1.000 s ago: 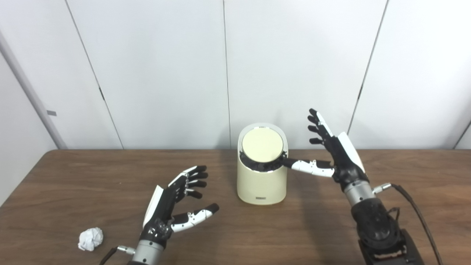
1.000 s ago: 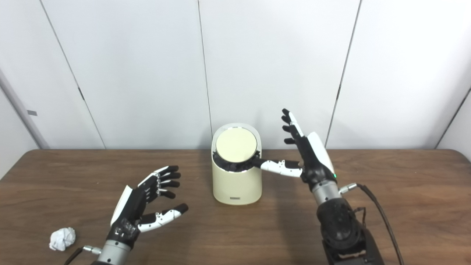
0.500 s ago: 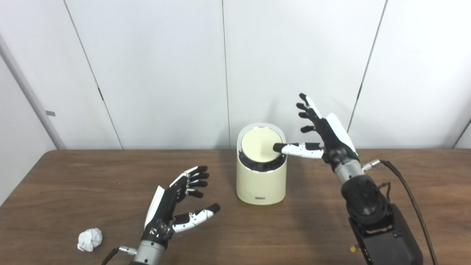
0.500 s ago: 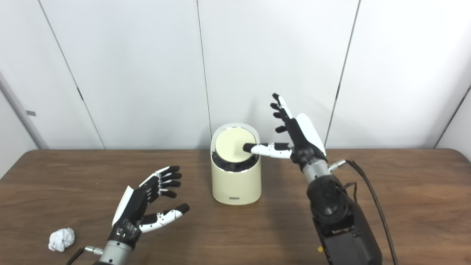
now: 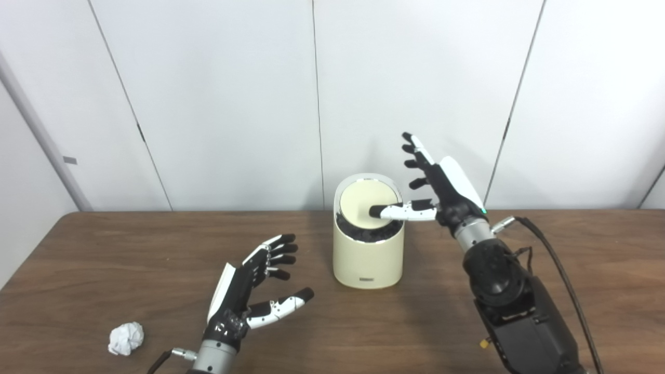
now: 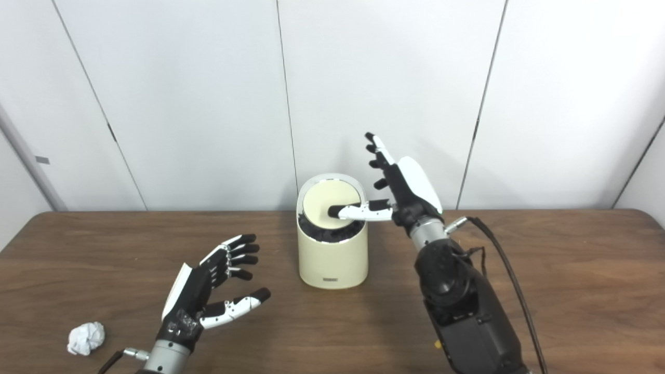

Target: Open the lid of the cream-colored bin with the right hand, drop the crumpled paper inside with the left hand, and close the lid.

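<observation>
At frame centre the right robot hand point(image 5: 441, 182) is spread, thumb laid on the bin point(image 5: 369, 254) lid point(image 5: 363, 205) to tip it — the left robot hand point(image 5: 249, 291), spread and empty, waits near the paper point(image 5: 126, 337) at lower left.

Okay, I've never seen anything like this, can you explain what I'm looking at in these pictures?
This is a humanoid robot seen through two cameras on its head, side by side, so both pictures show one scene. On the wooden table stands a cream-colored bin with its round lid open. The right hand is open, its thumb lying across the lid. The left hand is open and holds nothing. The crumpled paper lies on the table to its left.
</observation>
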You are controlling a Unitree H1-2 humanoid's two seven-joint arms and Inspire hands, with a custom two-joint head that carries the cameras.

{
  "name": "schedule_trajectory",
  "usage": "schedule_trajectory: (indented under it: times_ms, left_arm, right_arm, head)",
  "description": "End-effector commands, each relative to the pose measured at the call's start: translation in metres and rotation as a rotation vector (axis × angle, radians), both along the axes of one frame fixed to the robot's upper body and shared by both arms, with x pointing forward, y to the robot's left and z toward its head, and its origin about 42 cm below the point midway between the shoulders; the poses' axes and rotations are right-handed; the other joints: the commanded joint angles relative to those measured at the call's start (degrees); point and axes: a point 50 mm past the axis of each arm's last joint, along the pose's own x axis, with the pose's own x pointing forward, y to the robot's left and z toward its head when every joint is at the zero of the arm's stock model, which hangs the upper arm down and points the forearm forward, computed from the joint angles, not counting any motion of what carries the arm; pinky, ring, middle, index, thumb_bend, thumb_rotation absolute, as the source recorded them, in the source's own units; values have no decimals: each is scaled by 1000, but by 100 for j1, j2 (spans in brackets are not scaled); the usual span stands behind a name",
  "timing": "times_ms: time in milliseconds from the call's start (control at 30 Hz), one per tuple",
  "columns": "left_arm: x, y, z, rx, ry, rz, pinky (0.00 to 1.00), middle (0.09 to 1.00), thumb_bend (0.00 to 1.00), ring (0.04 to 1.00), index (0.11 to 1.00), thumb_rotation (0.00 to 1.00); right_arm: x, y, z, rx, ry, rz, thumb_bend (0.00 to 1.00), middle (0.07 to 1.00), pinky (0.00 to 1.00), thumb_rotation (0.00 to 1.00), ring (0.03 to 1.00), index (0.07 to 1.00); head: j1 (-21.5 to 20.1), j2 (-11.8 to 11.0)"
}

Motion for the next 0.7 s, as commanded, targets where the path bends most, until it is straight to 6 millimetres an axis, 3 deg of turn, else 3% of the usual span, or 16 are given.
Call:
schedule_trajectory:
  times_ms: [0, 667]
  left_arm:
    - [8, -3, 17, -13, -90, -14, 643, 793, 680, 750, 840, 134]
    - [4, -3, 20, -7, -95, -10, 635, 792, 696, 744, 837, 168]
  right_arm:
    - [6, 9, 31, 1, -108, 16, 783, 924, 672, 349, 846, 963]
    - [20, 16, 22, -62, -82, 8, 798, 909, 739, 314, 868, 947]
  head:
    - [7, 12]
    - [29, 77]
